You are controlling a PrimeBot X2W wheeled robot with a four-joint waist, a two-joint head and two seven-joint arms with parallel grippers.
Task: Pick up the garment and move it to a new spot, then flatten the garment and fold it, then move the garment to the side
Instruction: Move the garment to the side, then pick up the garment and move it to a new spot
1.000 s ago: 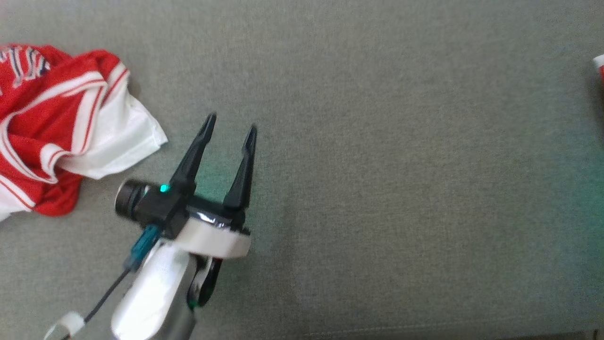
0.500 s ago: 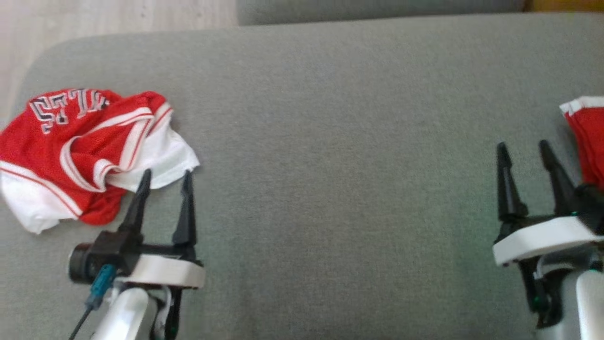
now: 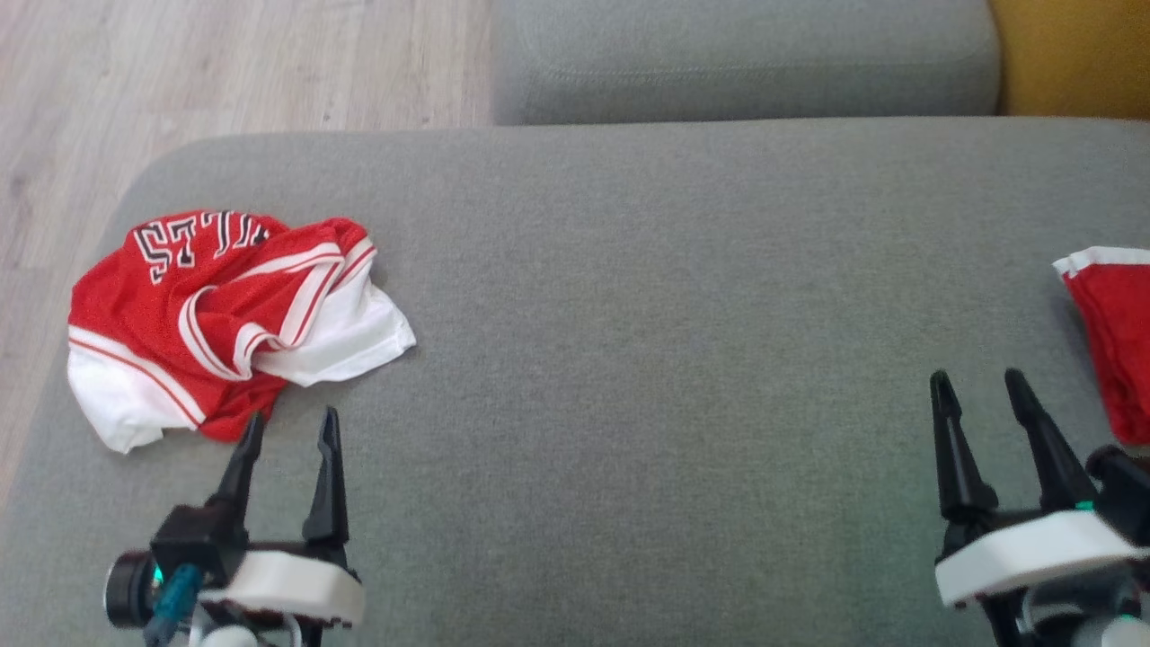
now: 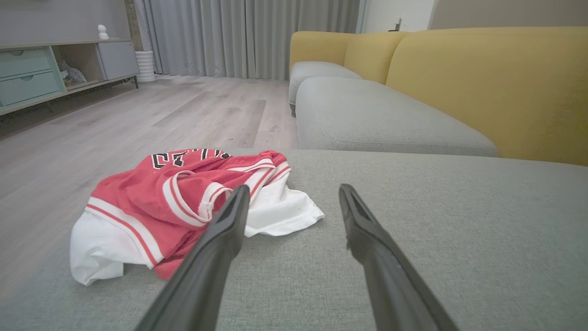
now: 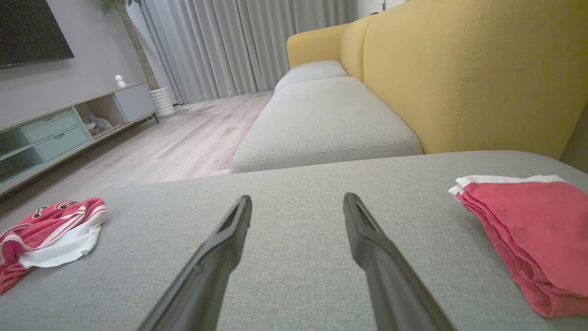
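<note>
A crumpled red-and-white jersey, the garment (image 3: 225, 314), lies in a heap near the left end of the grey sofa seat (image 3: 647, 341). It also lies just beyond my fingers in the left wrist view, garment (image 4: 174, 202), and far left in the right wrist view, garment (image 5: 46, 227). My left gripper (image 3: 289, 420) stands open just short of the heap's near edge, nothing between its fingers. In its own view the left gripper (image 4: 294, 193) points a little right of the cloth. My right gripper (image 3: 979, 382) is open and empty at the lower right; right gripper (image 5: 297, 200) hovers over bare cushion.
A folded red cloth (image 3: 1114, 332) with white trim lies at the seat's right edge, right of my right gripper, folded cloth (image 5: 528, 230). A second grey cushion (image 3: 746, 54) and yellow backrest (image 5: 459, 73) stand beyond. Wooden floor (image 3: 225, 63) drops off past the left end.
The head camera has tilted up, bringing the sofa's far edge, floor and my right gripper into view. My left gripper has moved but is still near the garment's edge. Both grippers stay open.
</note>
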